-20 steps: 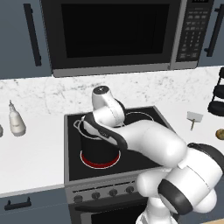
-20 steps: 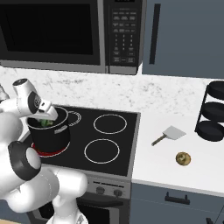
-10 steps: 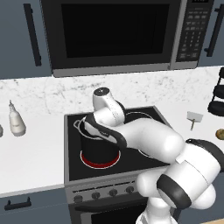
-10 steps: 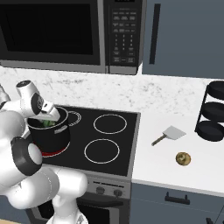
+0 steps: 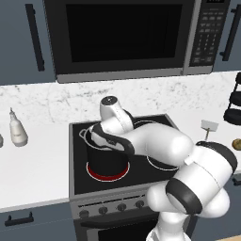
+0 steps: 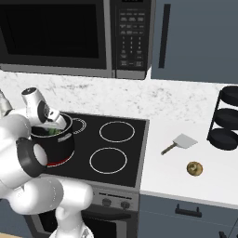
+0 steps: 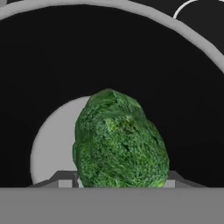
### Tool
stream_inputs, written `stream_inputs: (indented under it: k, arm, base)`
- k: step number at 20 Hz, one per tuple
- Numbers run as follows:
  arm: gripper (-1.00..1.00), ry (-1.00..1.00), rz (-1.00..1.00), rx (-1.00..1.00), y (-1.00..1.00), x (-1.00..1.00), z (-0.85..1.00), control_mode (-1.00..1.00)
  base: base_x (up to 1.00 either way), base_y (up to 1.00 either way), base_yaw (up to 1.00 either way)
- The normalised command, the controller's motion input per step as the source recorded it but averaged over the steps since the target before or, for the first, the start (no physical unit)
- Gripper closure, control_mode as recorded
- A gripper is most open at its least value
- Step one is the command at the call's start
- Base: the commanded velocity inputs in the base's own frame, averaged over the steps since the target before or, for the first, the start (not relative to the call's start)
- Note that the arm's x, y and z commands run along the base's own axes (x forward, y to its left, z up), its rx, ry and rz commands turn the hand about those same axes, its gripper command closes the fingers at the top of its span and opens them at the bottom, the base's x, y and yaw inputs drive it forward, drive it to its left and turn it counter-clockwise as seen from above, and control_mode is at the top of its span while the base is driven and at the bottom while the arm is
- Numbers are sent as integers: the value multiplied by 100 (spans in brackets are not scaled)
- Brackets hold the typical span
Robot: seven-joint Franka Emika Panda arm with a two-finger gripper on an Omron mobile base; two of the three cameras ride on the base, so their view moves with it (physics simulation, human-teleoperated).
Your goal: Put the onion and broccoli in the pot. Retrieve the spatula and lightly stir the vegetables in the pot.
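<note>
One arm bends over the pot on the front left burner in the left base view. Right base view: the broccoli is inside the pot, the spatula and the onion lie on the counter. Hand view: the broccoli fills the space between the fingers; whether they grip it I cannot tell.

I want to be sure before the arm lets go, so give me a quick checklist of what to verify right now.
1. Gripper over the pot's opening: ok, it reaches inside the rim.
2. Broccoli inside the pot: ok, the hand view shows it above the pale bottom.
3. Broccoli already released: cannot tell, the fingertips are hidden behind it.
4. Pot upright on the front left burner: ok.
5. Onion in the pot: not ok, it sits on the counter.
6. Spatula free to pick up: ok, lying on the counter beside the stove.
</note>
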Motion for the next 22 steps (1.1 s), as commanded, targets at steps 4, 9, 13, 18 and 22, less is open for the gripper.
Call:
stream_inputs:
  k: [4,9,13,18,22]
  arm:
    - [100,0,0,0,0,10,-18,-100]
    - [100,0,0,0,0,7,-15,-100]
    - [100,0,0,0,0,8,-8,-100]
    - [100,0,0,0,0,-2,-3,-100]
    - [100,0,0,0,0,-2,-14,-100]
  base:
    - [0,0,0]
    - [0,0,0]
    - [0,0,0]
    - [0,0,0]
    - [0,0,0]
